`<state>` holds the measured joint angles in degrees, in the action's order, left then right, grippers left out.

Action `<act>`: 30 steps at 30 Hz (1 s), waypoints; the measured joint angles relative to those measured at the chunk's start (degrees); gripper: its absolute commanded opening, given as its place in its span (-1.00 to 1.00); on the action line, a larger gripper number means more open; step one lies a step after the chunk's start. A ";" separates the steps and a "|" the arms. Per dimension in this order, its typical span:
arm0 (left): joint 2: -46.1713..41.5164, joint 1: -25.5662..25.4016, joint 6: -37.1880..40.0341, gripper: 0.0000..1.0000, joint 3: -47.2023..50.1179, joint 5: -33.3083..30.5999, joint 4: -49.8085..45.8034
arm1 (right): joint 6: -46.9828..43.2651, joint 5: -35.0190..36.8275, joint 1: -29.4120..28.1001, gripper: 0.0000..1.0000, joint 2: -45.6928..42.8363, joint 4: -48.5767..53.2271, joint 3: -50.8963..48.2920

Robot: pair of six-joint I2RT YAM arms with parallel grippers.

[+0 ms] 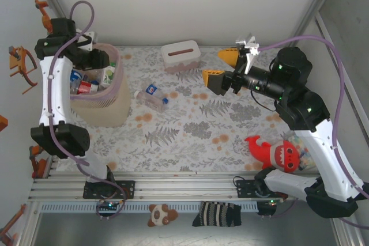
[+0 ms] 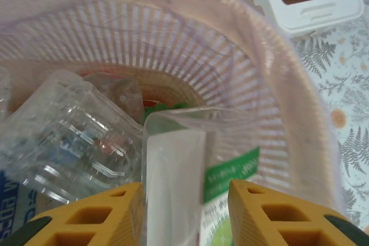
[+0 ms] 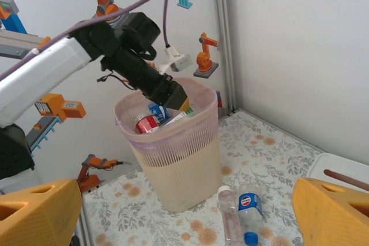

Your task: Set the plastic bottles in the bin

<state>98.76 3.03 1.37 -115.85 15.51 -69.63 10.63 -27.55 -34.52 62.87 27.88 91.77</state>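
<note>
Okay, drop-off step at the bin [image 1: 108,110], far left of the table. The left gripper [image 2: 185,191] hangs inside the rim, and a clear bottle [image 2: 176,177] with a green label sits between its yellow fingers [image 2: 98,214], pointing down into the bin. The fingers are close in on both flanks of it, but pinched or already let go? I cannot tell from the wrist view. My read is that this one is at the point of release. The next move calls for the fingers to spread fully and the bottle to drop onto the heap. After that, a straight lift clear of the rim, so nothing gets dragged back out.

Inside the bin is a heap [image 2: 63,142] of clear, crumpled-looking bottles, one with a red label [image 3: 147,124] and some with blue print, stacked close under the rim. It looks well filled to me, so a drop could perch on top rather than sink.

The right gripper [image 1: 220,67] is over the far right, near the white box [image 1: 180,56], fingers spread wide with nothing in them.

Left to do: a pair [image 1: 151,96] of bottles lying on the table just right of the bin, close together, one with a blue label and blue cap. Those look like the next pickup. The red shark [image 1: 275,154], near right, is no part of the job.
</note>
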 measured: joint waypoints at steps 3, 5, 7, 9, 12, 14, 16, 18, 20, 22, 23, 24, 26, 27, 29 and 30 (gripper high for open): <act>1.92 -0.31 0.17 -0.33 1.01 0.39 0.61 | 0.00 0.02 0.00 0.85 -0.04 0.00 0.00; 2.71 -0.68 0.33 -0.37 2.32 0.37 0.83 | 0.00 0.02 0.00 0.85 -0.11 0.00 0.00; 3.08 -0.87 0.35 -0.38 3.52 -0.17 1.03 | 0.00 0.02 0.00 0.85 -0.20 0.00 0.00; 3.08 -0.83 0.39 -0.38 4.44 -0.55 1.64 | 0.00 0.00 0.00 0.85 -0.22 0.00 0.00; 2.29 -0.92 0.37 -0.32 5.20 -0.68 2.36 | 0.00 0.02 0.00 0.85 -0.24 0.00 0.00; 1.42 -0.92 0.35 -0.29 5.81 -0.50 2.54 | 0.00 0.00 0.00 0.85 -0.24 0.00 0.00; 0.44 -1.07 0.33 -0.29 6.05 -0.15 2.58 | 0.00 0.00 0.00 0.85 -0.22 0.00 0.00; -0.96 -1.14 0.33 -0.23 6.16 0.00 2.56 | 0.00 0.00 0.00 0.85 -0.20 0.00 0.00; -2.80 -1.18 0.31 -0.11 6.29 -0.11 2.56 | 0.00 0.00 0.00 0.85 -0.20 -0.02 -0.02; -4.66 -1.18 0.33 -0.07 6.45 -0.52 2.51 | 0.00 0.00 0.00 0.85 -0.15 -0.02 -0.02; -5.62 -1.18 0.33 -0.07 6.47 -0.87 2.56 | 0.00 0.00 0.00 0.85 -0.09 -0.04 -0.02; -6.34 -1.18 0.31 -0.07 6.47 -1.22 2.54 | 0.00 0.00 0.00 0.85 0.02 -0.04 -0.02; -7.89 -1.16 0.31 -0.07 6.49 -2.23 2.54 | 0.00 0.15 0.00 0.85 0.39 -0.04 -0.02; -8.50 -1.16 0.31 -0.07 6.51 -2.62 2.54 | 0.00 0.31 0.00 0.85 0.68 -0.04 -0.02; -9.70 -1.09 0.28 -0.07 6.88 -3.17 2.71 | 0.00 0.79 0.00 0.84 1.49 0.00 -0.02; -10.49 -0.96 0.26 -0.07 7.37 -3.23 2.86 | 0.00 1.11 0.00 0.83 2.14 0.11 -0.02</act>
<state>88.27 2.07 1.63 -108.49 12.27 -66.76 10.63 -26.44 -34.52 65.01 27.99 91.74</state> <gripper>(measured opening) 0.463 0.921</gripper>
